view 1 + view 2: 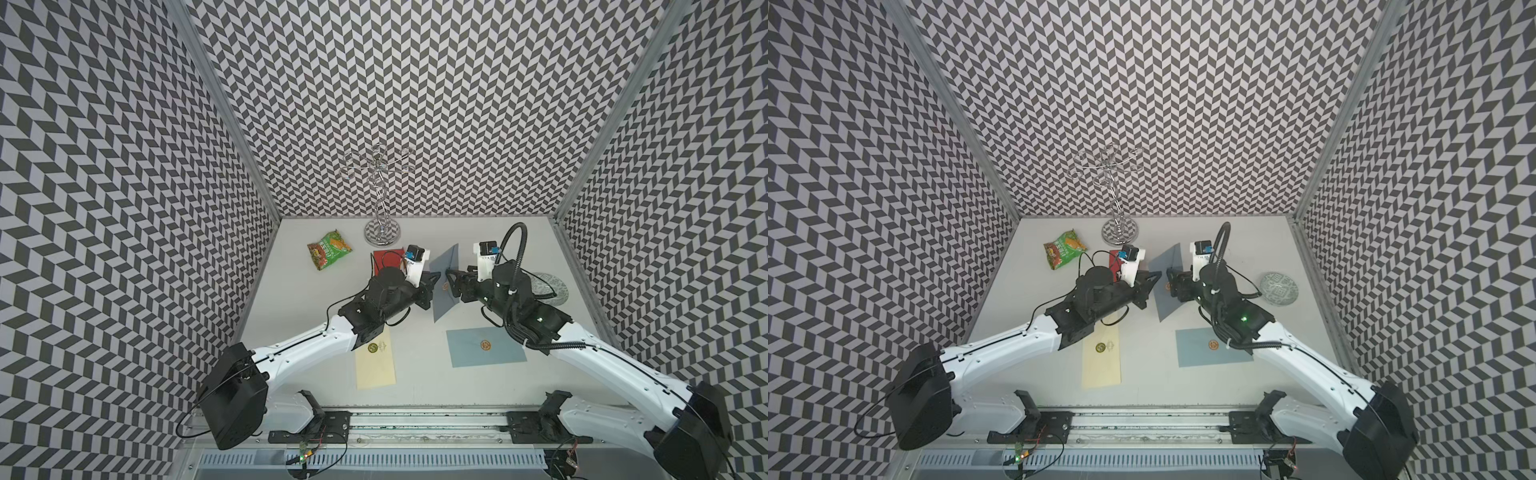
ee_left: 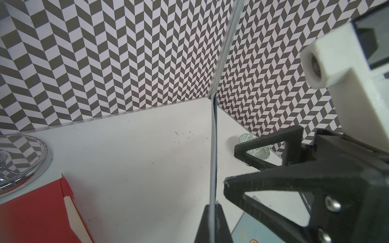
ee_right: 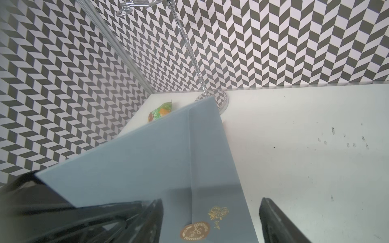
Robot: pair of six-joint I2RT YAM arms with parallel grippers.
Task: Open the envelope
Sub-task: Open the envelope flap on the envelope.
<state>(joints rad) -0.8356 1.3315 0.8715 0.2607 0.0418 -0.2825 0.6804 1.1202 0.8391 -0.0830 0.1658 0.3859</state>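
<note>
Gripping a grey-blue paper envelope (image 1: 445,266) by its edge, the left gripper (image 1: 434,279) is clenched on it and holds it upright above the white tabletop (image 1: 415,374), between the two arms.

Farthest left, a crinkled green snack packet (image 1: 329,249) lies near the back wall; a red paper envelope (image 1: 392,255) sits partly under the left arm, and a cream paper envelope (image 1: 376,365) lies flat nearer the front. The left wrist view shows the held envelope edge-on, pinched between black fingers (image 2: 223,229). The right gripper (image 3: 210,201) faces it with its jaws spread wide, grasping nothing, the flap's corner and its round gold seal (image 3: 194,231) between them; whether a finger touches the paper cannot be told. Further right, a second grey-blue envelope (image 1: 486,349) lies flat under the right arm, and a round patterned grey disc (image 1: 550,286) rests near the right wall.
</note>
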